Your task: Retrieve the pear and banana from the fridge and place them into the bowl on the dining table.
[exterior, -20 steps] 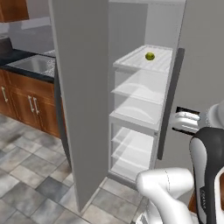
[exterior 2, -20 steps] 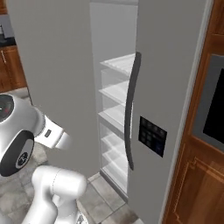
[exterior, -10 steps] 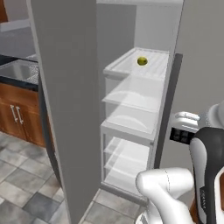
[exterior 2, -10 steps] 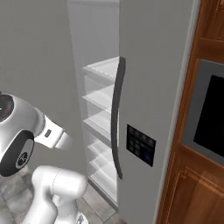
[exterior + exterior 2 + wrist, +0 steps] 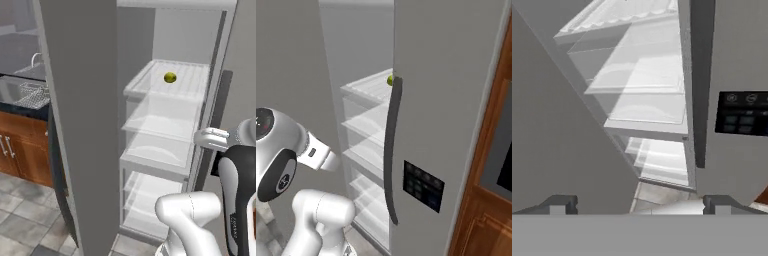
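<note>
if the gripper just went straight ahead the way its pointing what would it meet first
Probably the fridge: the open gripper looks into its lower glass shelves between the open door and the closed one. Depth is unclear. The pear sits higher.

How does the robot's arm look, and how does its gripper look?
The arm has glossy white rounded segments with dark grey to black joints; one joint cap bears a small red mark. The gripper has two small dark grey, blocky finger tips. No loose cables are visible.
</note>
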Motion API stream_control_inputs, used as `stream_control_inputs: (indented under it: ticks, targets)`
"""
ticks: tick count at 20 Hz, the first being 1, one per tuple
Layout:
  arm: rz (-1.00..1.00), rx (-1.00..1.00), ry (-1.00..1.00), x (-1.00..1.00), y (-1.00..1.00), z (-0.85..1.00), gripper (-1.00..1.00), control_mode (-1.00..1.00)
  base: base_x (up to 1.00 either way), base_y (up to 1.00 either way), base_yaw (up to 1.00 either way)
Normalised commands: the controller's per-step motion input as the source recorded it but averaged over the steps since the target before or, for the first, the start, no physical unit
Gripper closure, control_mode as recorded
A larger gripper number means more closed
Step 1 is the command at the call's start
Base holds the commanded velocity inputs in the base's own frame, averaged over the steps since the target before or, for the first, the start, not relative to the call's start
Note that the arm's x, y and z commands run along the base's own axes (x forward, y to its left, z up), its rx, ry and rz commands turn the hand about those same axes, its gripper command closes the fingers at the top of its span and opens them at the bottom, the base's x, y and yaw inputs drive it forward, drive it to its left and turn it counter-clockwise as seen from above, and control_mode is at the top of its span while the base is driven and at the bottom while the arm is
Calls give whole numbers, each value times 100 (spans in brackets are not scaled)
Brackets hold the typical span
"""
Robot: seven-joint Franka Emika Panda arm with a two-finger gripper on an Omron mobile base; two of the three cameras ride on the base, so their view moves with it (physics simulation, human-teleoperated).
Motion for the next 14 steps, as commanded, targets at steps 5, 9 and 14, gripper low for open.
stream_control_inputs:
  ticks: [5,9,14]
  targets:
    - [0,0,0,0,0,0,-100,100,48,68,-25]
    - [0,0,0,0,0,0,-100,100,50,43,-26]
    - [0,0,0,0,0,0,-100,100,52,0,-22]
